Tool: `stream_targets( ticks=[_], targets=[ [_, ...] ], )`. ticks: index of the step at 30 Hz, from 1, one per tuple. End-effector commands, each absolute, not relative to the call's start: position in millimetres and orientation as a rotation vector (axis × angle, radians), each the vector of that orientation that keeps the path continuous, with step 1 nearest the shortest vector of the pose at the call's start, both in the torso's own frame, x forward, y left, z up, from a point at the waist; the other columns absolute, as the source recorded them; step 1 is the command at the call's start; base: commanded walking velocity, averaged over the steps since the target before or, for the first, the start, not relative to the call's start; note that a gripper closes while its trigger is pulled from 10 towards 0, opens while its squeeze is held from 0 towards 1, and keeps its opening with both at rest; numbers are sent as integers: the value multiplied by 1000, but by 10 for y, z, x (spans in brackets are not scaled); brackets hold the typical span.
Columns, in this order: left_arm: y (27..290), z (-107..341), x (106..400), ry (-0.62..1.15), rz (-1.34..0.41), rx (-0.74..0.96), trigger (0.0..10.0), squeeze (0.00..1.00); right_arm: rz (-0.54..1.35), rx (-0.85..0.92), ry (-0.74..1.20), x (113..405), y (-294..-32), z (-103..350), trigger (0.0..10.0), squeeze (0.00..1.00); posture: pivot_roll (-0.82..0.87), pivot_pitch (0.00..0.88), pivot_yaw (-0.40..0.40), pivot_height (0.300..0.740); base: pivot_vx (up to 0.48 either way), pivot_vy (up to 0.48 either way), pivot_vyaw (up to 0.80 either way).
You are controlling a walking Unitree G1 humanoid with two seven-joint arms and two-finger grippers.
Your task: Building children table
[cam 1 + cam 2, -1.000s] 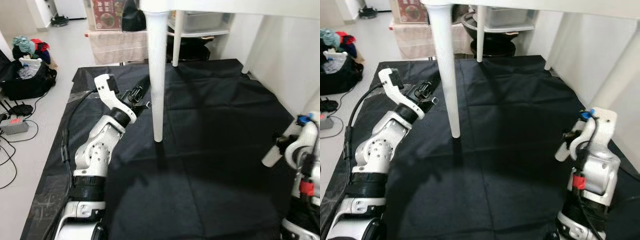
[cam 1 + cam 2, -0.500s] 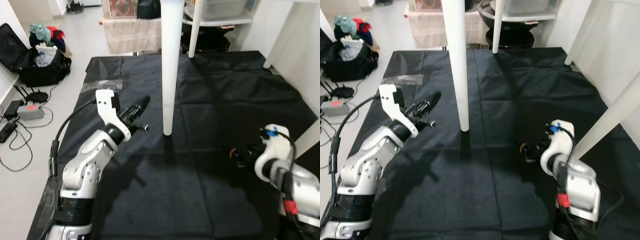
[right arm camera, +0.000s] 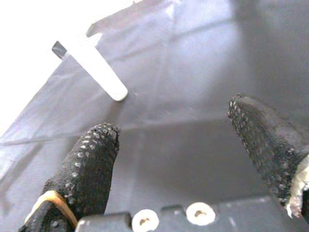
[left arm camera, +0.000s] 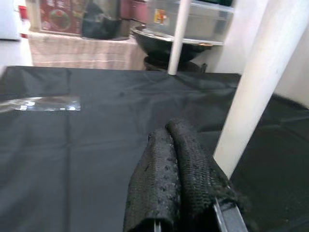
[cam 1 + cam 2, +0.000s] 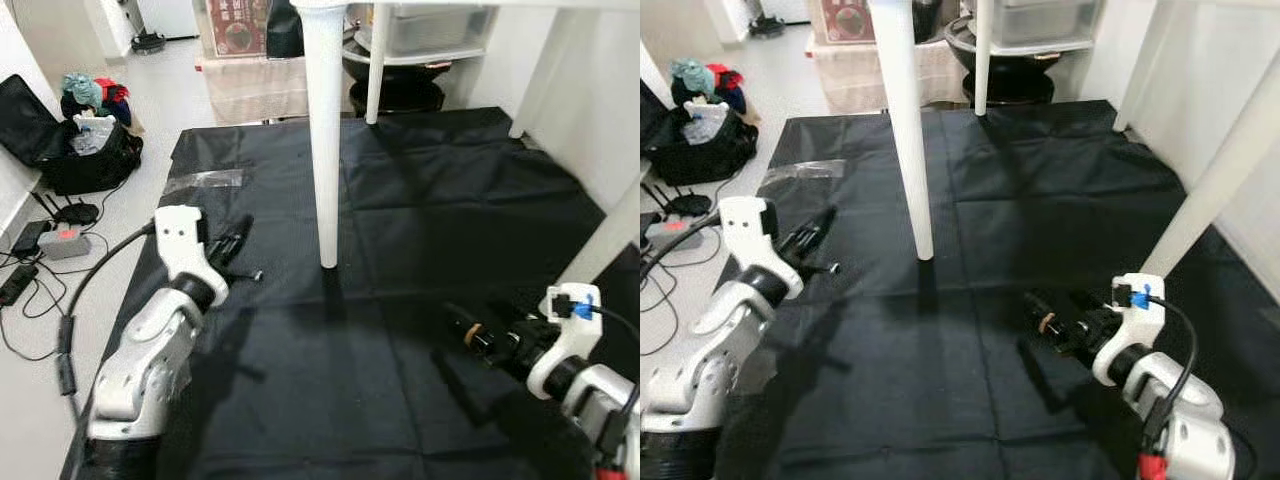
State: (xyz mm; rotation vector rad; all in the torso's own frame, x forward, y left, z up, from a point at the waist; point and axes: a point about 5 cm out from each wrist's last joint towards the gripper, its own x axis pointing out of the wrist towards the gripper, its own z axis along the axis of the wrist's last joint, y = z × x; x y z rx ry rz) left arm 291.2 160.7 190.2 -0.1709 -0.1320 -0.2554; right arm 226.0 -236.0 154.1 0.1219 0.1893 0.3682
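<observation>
Left eye view: my left gripper (image 5: pixel 236 240) is raised low over the black cloth (image 5: pixel 420 230), arm bent at the elbow, forearm reaching forward, fingers pressed together with nothing between them. My right gripper (image 5: pixel 1052 322) reaches in low from the right, pointing leftward over the cloth, fingers spread wide and empty.

Left wrist view shows my two black fingers (image 4: pixel 186 179) touching along their length, and just beyond them a white table leg (image 4: pixel 256 87) standing on the cloth. Right wrist view shows my fingertips (image 3: pixel 91 154) well apart and the foot of a table leg (image 3: pixel 99 72) farther off.

The nearest table leg (image 5: pixel 322 130) stands upright between both grippers; another slants at the right edge (image 5: pixel 1225 160). The tabletop is cut off at the frame's top. On the cloth, a piece of clear plastic; beyond the cloth, a black bag of clutter (image 5: pixel 85 150) on the floor.
</observation>
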Motion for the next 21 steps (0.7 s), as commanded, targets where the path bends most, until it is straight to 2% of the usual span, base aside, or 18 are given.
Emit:
stream_targets(
  ticks=[1, 2, 3, 6, 7, 9, 12, 21],
  targets=[
    [1644, 1796, 2873, -88, -211, -111, 10000, 0, 404, 143, 118, 2315, -2232, 1623, 10000, 0, -121, 5, -7, 740, 0, 0, 0],
    [1648, 1691, 2847, -54, -183, -71, 10000, 0, 435, 190, 85, 2377, -2127, 1649, 10000, 0, -119, 0, -8, 740, 0, 0, 0],
    [1648, 1691, 2847, -54, -183, -71, 10000, 0, 435, 190, 85, 2377, -2127, 1649, 10000, 0, -119, 0, -8, 740, 0, 0, 0],
    [1608, 1449, 2764, 18, -156, 0, 10000, 0, 518, 297, 60, 2504, -1811, 1636, 10000, 0, -121, 0, -9, 740, 0, 0, 0],
    [1608, 1449, 2764, 18, -156, 0, 10000, 0, 518, 297, 60, 2504, -1811, 1636, 10000, 0, -121, 0, -9, 740, 0, 0, 0],
    [1570, 1367, 2708, 43, -153, 7, 10000, 0, 563, 345, 49, 2533, -1629, 1615, 10000, 0, -120, 0, -10, 740, 0, 0, 0],
    [1573, 1320, 2670, 52, -121, 32, 10000, 0, 587, 348, 35, 2586, -1489, 1607, 10000, 0, -116, 0, -11, 740, 0, 0, 0],
    [1620, 1170, 2539, 83, -31, -11, 10000, 0, 536, 266, 141, 2702, -1316, 1319, 10000, 0, -92, 0, -23, 740, 0, 0, 0]
  ],
)
